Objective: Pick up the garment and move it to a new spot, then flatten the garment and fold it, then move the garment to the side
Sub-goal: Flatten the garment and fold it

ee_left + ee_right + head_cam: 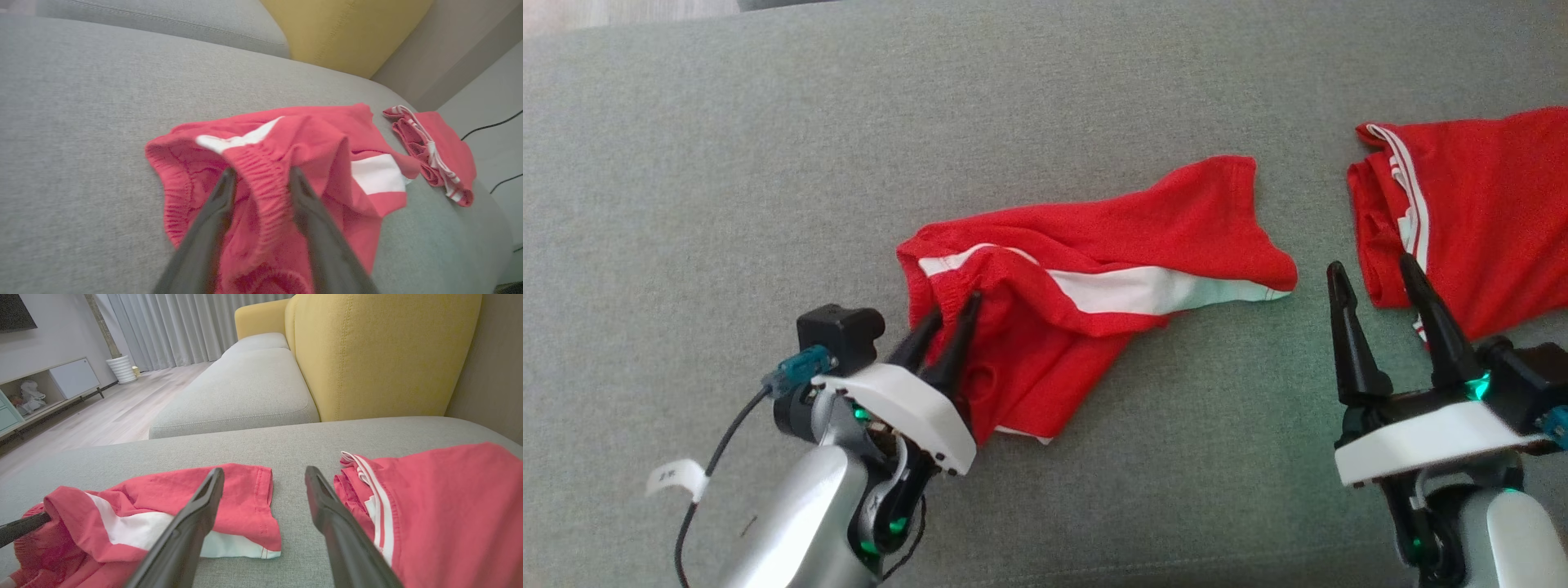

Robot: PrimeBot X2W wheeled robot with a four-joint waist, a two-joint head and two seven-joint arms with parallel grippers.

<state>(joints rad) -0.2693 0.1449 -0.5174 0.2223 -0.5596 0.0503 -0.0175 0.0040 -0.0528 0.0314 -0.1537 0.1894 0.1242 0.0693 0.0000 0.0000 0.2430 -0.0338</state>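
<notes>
HEAD: left gripper (954, 309) fingertips at crumpled red shorts with white stripe (1111, 237), wrist covers their near edge; right gripper (1372, 265) released, empty, folded red striped garment (1486, 204) beyond it, cropped | LEFT WRIST: fingers straddle elastic waistband (263, 183), clamping indeterminate, blurred | RIGHT WRIST: shorts left of fingers, partly hidden.

The waistband (261, 179) of the red garment (314, 130) is straddled by the parted fingers (212, 220); a second red piece (447, 151) is laid nearby.

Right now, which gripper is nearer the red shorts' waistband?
Left. The left gripper has its fingers either side of the waistband; the right gripper hangs open beyond the shorts' leg hem, beside the other red garment.
</notes>
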